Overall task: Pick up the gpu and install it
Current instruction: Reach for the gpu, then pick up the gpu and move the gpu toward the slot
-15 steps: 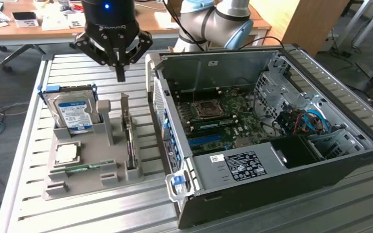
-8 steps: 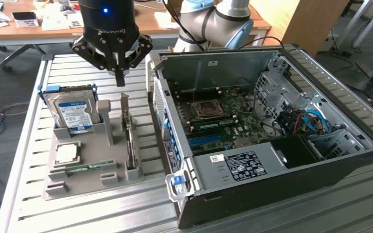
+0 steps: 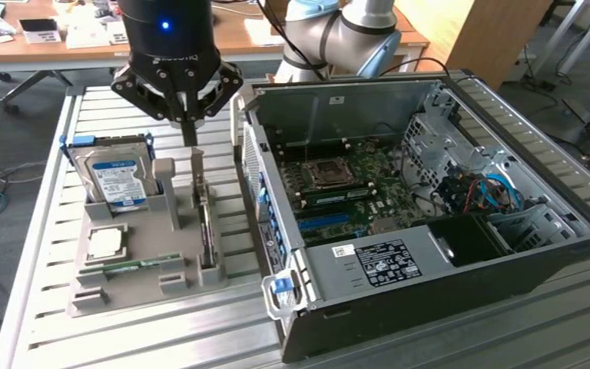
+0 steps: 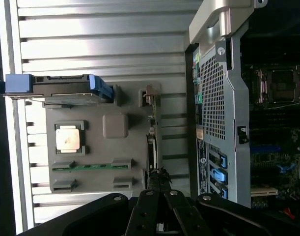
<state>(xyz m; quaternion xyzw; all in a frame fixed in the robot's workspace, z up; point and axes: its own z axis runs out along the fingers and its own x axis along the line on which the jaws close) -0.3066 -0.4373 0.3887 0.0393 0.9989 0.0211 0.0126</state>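
A grey holder tray (image 3: pixel 160 234) lies on the slatted metal table (image 3: pixel 49 323), and everything else is placed from it. At the tray's end toward the exterior view's left, a hard drive (image 3: pixel 119 181) with a blue-white label stands upright between blue side rails. Nearer the tray's middle, a square processor (image 3: pixel 105 243) lies flat in its recess, and a slim green memory stick (image 3: pixel 131 267) rests in a groove just beside it.

Along the tray's edge toward the exterior view's right, the gpu (image 3: pixel 205 223) stands on its long edge in a narrow slot, with its metal bracket at the far end. The gripper (image 3: pixel 188 138) hangs straight over the card's nearer part with its fingers clenched together. Their tips are right at the card's top edge (they do not pinch it but merely meet above it). The card sits fully in the tray.

Just beyond the tray on that side, the open computer case (image 3: pixel 398 307) lies on the table, with its motherboard (image 3: pixel 356 192) exposed.
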